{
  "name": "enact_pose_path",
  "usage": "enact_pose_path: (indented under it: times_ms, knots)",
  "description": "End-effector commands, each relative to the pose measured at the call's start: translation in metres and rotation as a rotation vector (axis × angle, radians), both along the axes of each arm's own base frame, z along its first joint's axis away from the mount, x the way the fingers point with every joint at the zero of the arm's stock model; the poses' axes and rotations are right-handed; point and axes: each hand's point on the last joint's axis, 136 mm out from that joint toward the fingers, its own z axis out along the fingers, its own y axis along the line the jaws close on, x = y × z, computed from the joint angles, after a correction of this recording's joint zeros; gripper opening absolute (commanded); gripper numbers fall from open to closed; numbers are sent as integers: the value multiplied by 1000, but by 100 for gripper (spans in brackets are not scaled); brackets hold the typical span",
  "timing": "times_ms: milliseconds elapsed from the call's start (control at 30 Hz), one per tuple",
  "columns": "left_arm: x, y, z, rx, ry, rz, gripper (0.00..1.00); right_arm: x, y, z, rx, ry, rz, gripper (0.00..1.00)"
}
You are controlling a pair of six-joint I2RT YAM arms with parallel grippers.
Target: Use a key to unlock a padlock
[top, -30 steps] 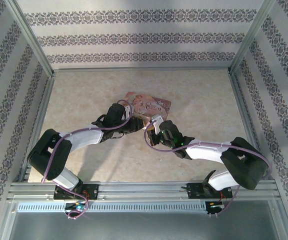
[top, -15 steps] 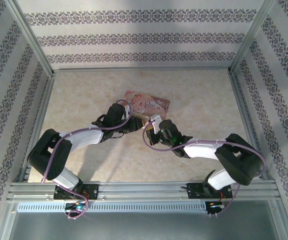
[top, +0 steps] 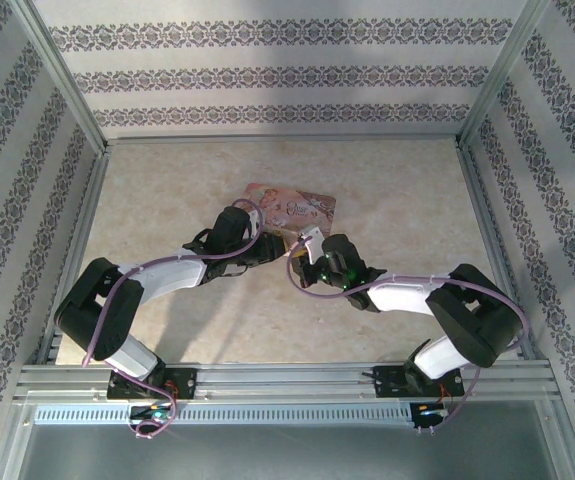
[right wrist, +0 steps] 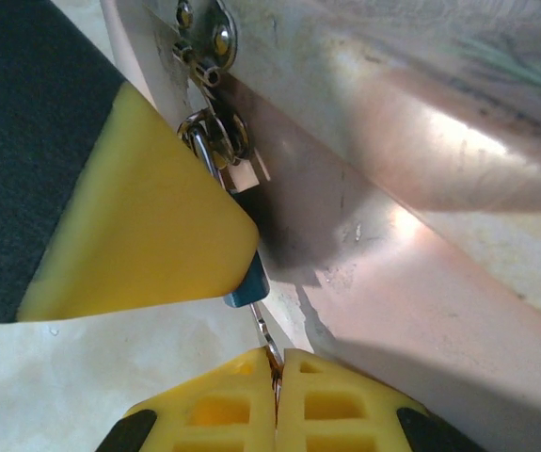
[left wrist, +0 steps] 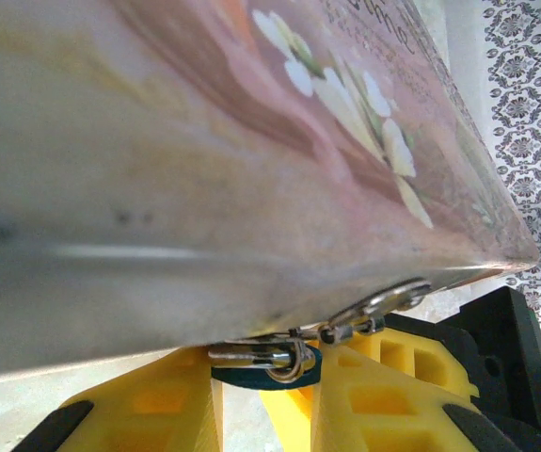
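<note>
The right end effector is pinching the key tight, its shank pointing straight ahead into the blue base of the padlock. The padlock is hanging from the pink tin, and the left end effector is clamping around it.

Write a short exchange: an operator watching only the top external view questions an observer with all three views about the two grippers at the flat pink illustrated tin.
Operator: From above, both arms meet at the near edge of the flat pink illustrated tin. What is the right gripper holding?
Observer: It is shut on a thin metal key.
Operator: Where does the key lead?
Observer: It runs up to the blue end of the tiny silvery padlock.
Operator: And the left gripper?
Observer: It grips the padlock, which is hooked through the tin's small metal clasp.
</note>
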Motion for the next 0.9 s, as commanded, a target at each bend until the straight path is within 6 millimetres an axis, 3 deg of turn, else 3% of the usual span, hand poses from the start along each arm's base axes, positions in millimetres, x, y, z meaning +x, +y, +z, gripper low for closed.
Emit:
enact_pose_path:
  times_ms: [0,567,700,867]
  knots:
    - [-15,-26,33,-96,-41,-116,24,16,26,62,165,-132,56,0]
    - [-17,-32,35,-112,-37,-126,25,30,44,112,259,-212,92,0]
    - [-16,-33,31,-110,-33,-124,25,30,42,110,255,-209,81,0]
    - [-14,-33,22,-115,-20,-113,25,30,34,85,209,-174,51,0]
